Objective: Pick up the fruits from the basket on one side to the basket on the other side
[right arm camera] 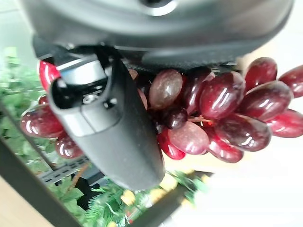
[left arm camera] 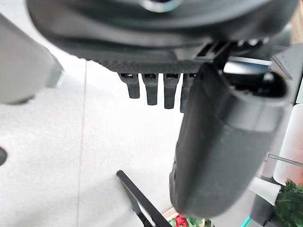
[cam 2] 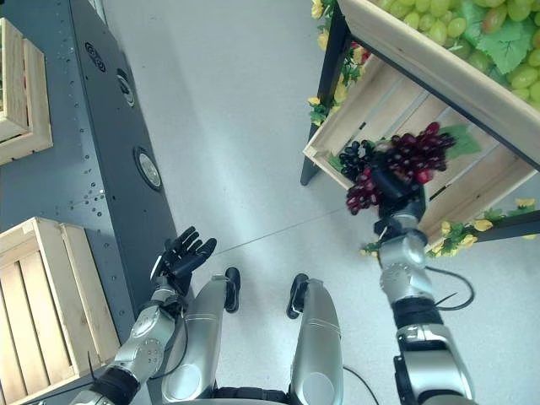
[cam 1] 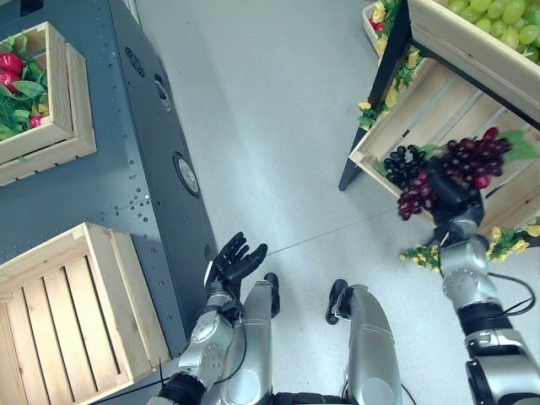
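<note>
Dark red grapes (cam 1: pixel 464 164), black grapes (cam 1: pixel 405 163), green grapes (cam 1: pixel 498 15), pale wooden crate (cam 1: pixel 76 308)

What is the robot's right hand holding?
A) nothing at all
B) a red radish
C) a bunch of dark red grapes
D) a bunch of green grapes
C: the right hand has its fingers and thumb curled round a bunch of dark red grapes, held up by the lower wooden crate of the stand; the right wrist view shows the glossy red grapes pressed against the palm.
</note>
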